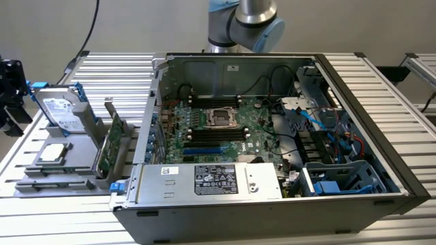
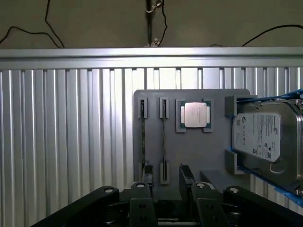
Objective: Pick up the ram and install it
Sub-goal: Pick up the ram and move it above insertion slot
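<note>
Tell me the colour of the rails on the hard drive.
Blue. The rails flank the silver hard drive; the exterior view shows them best.

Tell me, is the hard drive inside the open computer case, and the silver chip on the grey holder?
Not quite. The hard drive stands on the grey holder beside the computer case, as the exterior view shows. The silver chip is on that holder.

Ext cam high, oblique; wrist cam above shared gray fixture [image 2: 194, 151].
</note>
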Action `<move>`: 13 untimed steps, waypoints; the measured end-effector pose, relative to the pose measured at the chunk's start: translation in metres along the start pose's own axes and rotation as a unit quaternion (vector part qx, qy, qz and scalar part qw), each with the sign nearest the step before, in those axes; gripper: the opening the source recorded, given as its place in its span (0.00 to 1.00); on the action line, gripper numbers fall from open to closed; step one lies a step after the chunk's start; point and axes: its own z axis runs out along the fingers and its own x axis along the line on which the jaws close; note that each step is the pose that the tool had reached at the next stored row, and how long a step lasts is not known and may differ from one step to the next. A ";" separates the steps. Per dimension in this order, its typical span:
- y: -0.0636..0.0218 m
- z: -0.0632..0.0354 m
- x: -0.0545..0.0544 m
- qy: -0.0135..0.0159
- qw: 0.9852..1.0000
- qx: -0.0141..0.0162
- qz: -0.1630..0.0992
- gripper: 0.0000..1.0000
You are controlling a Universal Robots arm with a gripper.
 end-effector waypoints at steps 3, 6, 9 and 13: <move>-0.0004 0.0055 0.003 0.000 1.000 0.000 -0.004 0.36; -0.0008 0.0108 0.005 0.000 1.000 0.000 -0.009 0.36; -0.0011 0.0162 0.006 0.001 1.000 0.000 -0.014 0.36; -0.0016 0.0236 0.007 0.001 1.000 0.000 -0.021 0.36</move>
